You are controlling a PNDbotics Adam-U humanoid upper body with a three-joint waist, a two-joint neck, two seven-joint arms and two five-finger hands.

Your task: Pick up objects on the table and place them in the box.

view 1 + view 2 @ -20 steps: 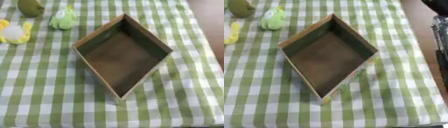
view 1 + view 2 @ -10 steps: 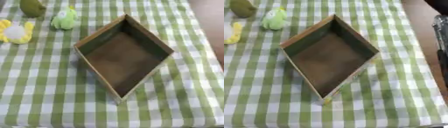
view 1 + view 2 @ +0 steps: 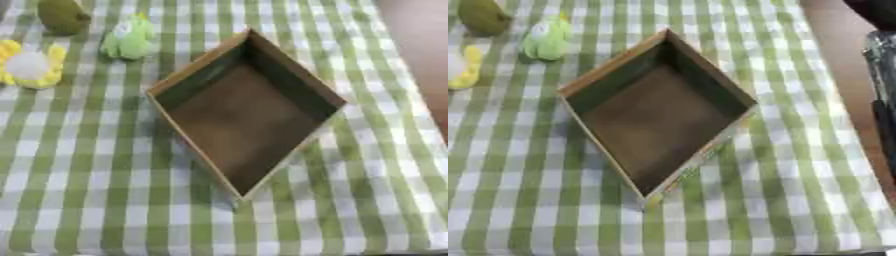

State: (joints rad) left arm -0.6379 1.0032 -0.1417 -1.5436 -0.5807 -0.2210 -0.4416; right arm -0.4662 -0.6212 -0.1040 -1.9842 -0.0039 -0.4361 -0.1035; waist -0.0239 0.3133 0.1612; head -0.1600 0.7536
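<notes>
Three toys sit up-left of box (image 3: 249, 112) on checked surface (image 3: 87, 200): green plush (image 3: 129, 39), yellow flower (image 3: 29, 65), olive lump (image 3: 61, 15). Box holds nothing. Can't see either robot hand, so can't tell its state.

I am looking at a surface covered in a green-and-white checked cloth (image 3: 105, 190). The open cardboard box (image 3: 248, 112) is showing tan edges and a dark brown inside. At the far left, a light green soft toy (image 3: 129, 39) is showing a pale patch, a dark olive rounded object (image 3: 63, 16) is sitting plain, and a yellow flower-shaped toy (image 3: 29, 65) is showing a white centre.
</notes>
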